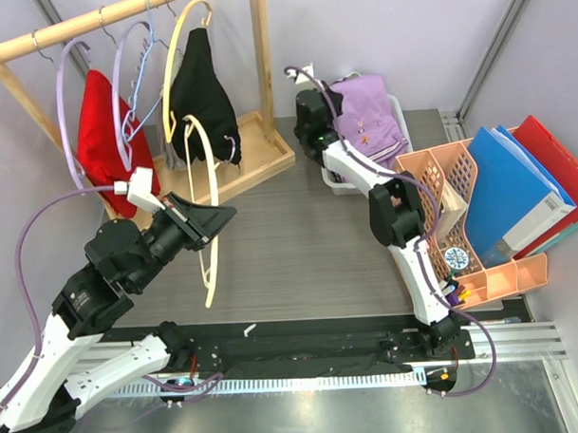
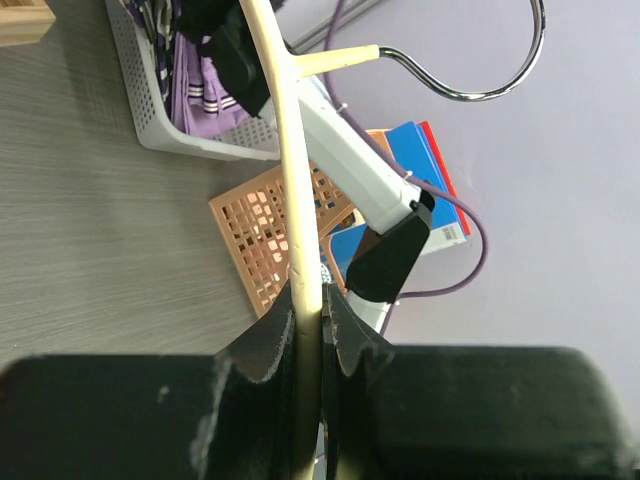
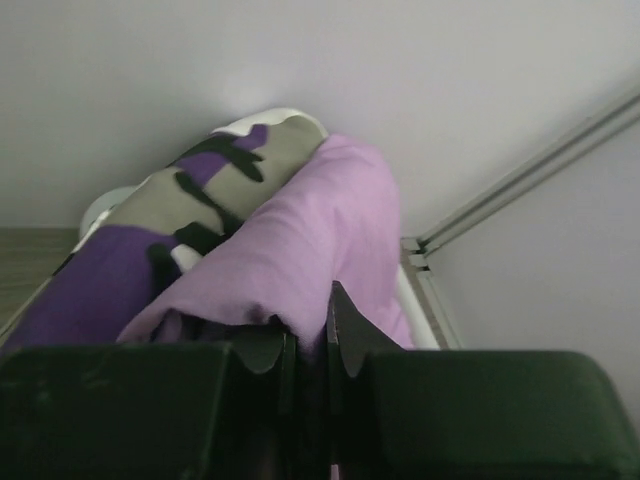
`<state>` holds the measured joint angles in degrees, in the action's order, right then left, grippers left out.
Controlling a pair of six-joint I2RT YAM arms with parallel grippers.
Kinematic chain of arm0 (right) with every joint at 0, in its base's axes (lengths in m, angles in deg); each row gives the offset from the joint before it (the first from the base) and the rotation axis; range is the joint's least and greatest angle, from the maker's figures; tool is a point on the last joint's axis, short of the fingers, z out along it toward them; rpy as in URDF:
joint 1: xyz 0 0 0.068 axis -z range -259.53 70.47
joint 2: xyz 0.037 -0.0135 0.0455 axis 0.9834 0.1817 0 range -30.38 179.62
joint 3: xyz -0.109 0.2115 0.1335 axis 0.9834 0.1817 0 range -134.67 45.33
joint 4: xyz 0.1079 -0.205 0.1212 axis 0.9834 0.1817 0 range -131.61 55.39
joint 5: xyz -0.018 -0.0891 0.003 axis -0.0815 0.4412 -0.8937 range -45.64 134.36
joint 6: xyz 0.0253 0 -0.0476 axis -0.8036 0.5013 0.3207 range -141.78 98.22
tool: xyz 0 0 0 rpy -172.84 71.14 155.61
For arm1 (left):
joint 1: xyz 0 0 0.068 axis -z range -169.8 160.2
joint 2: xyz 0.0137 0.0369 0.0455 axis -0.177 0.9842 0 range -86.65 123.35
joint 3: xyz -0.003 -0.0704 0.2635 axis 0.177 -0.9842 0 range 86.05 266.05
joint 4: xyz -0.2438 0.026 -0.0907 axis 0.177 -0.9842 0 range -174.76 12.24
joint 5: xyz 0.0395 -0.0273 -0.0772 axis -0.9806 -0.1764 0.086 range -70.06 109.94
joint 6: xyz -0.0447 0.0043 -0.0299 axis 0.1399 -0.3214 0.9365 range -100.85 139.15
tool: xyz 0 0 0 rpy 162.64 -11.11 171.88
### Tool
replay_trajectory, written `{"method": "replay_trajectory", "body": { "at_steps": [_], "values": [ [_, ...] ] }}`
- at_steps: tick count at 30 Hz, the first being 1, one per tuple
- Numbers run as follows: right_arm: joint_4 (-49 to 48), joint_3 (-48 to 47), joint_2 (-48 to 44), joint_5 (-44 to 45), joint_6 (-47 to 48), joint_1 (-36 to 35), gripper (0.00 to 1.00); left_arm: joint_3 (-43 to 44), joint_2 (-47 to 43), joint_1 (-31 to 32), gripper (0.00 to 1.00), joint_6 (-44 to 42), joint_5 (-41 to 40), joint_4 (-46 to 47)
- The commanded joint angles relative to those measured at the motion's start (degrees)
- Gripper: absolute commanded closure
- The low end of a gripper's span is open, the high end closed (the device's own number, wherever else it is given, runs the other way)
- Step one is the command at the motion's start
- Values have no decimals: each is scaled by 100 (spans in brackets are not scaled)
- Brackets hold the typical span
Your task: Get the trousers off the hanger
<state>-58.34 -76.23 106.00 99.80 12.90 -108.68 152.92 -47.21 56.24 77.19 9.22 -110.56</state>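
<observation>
- Left end effector (image 1: 211,222): black, two-finger, raised over the desk (image 1: 299,245) of grey wood-grain. Clenched on the item below.
- Pale yellow plastic hanger (image 1: 211,172): its thin bar is pinched between the left end effector's fingers. One length runs beyond the tips towards the metal hook, the other hangs back towards the arm bases.
- Salmon perforated plastic basket (image 1: 430,174): across the desk from the left end effector, beside the right arm's middle links. It holds a blue folder (image 1: 506,190) and a red folder (image 1: 553,155) leaning on edge.
- Right end effector (image 3: 308,335): black, reached to the far side of the desk. Its jaws are closed together, tips against a fold of lilac cloth. Whether any cloth is pinched between them cannot be told.
- Plain lilac trousers (image 3: 320,230): a bunched heap right at the right end effector's tips, with small buttons visible from above. They are well apart from the hanger in the left end effector.
- Purple, white and black camouflage trousers (image 3: 170,230): touching the lilac pair, to the left of the right end effector's tips.
- White perforated plastic basket (image 2: 200,135): under both pairs of trousers, directly below the right end effector.
- Wooden garment rack (image 1: 262,56): beyond the left end effector. On it hang a red garment (image 1: 101,138) and a black garment (image 1: 199,96).
</observation>
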Motion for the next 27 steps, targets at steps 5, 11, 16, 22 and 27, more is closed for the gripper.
{"method": "replay_trajectory", "body": {
  "at_steps": [5,11,16,22,27],
  "values": [
    [1214,-598,-260,-59,-1436,-65,54,-192,-147,-34,100,163,-9,203],
    [2391,-369,-875,-253,-2438,-126,27,-262,-235,-34,100,181,-35,212],
    [2938,253,-1473,-191,-2859,-319,1,-228,-323,-25,100,120,-237,168],
    [4413,370,-2045,-876,-3712,-548,1,-113,-349,-34,100,154,-255,133],
    [6189,166,-2412,-1998,-4916,-811,0,-174,-420,-34,100,286,-299,124]
  ]
}}
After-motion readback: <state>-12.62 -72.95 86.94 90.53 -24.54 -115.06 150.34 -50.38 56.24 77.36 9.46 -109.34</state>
